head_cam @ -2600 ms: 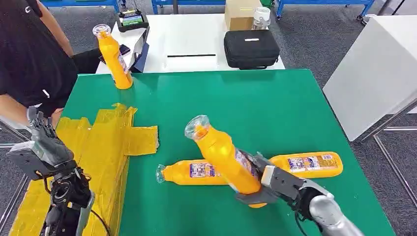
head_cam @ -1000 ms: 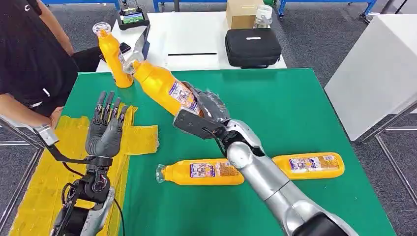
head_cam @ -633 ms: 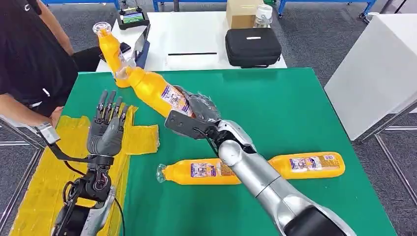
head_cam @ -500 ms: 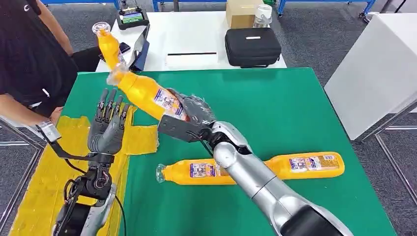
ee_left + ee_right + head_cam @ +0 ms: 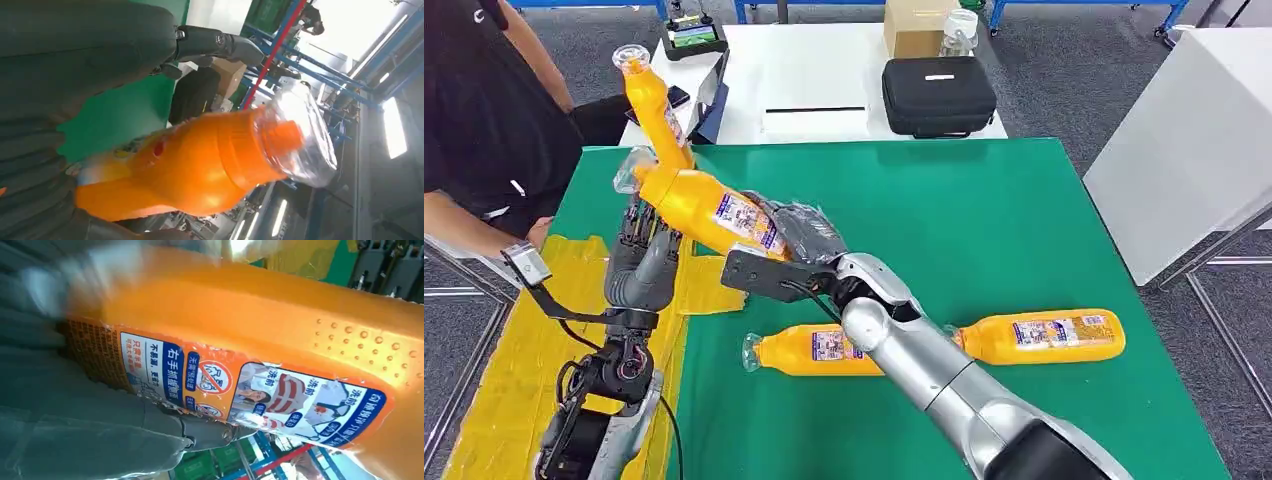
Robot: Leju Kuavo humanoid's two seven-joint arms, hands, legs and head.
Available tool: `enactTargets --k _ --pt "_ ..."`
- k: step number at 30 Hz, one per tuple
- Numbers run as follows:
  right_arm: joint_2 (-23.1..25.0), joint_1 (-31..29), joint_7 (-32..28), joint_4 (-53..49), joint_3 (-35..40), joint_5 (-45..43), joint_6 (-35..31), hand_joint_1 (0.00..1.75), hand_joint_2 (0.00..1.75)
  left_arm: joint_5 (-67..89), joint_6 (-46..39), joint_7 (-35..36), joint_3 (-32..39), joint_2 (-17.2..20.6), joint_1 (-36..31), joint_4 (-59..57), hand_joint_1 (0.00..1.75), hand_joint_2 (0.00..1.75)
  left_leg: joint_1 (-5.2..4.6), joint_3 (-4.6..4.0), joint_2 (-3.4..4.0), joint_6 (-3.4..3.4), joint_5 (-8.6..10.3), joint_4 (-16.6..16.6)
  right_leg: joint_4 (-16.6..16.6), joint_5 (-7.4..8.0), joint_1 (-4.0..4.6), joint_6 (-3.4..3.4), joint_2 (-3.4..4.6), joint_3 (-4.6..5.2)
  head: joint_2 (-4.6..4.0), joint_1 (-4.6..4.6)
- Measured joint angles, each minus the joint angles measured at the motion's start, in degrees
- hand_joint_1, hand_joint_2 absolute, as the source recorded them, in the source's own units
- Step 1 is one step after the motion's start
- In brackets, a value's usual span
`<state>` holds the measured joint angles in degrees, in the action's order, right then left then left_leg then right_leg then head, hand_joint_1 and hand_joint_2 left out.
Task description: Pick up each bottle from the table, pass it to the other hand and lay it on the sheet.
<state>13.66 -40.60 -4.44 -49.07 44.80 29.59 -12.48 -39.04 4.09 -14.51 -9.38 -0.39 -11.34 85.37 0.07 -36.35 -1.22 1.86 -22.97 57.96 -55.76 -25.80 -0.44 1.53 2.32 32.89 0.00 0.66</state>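
Swinging leftward, the right hand [image 5: 796,238] is gripping the orange bottle [image 5: 699,205], neck-first against the left hand's [image 5: 642,262] spread fingers [image 5: 636,232].

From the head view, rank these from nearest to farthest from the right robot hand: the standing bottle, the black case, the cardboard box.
1. Standing bottle, at the green table's far left corner, nearest the right robot hand.
2. Black case, on the white table beyond, to the right.
3. Cardboard box, behind the case, farthest.
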Motion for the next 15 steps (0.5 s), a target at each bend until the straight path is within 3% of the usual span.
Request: enactTargets --k 13,15 --pt "2.69 0.14 4.05 -1.16 4.24 4.62 1.58 1.75 1.75 -0.26 0.59 0.63 0.04 -1.22 -1.6 -1.01 0.0 1.75 0.01 -0.03 0.04 0.01 -0.03 0.04 0.03 0.01 -0.01 0.02 0.02 0.0 0.0 0.02" --pt "3.41 0.07 4.46 -1.25 4.55 4.22 1.79 1.75 1.75 0.72 0.0 0.2 0.07 -1.25 -1.74 -1.03 0.0 1.75 -0.19 -0.07 0.0 0.08 -0.1 0.17 0.08 0.03 -0.37 0.06 0.01 0.01 0.0 0.02"
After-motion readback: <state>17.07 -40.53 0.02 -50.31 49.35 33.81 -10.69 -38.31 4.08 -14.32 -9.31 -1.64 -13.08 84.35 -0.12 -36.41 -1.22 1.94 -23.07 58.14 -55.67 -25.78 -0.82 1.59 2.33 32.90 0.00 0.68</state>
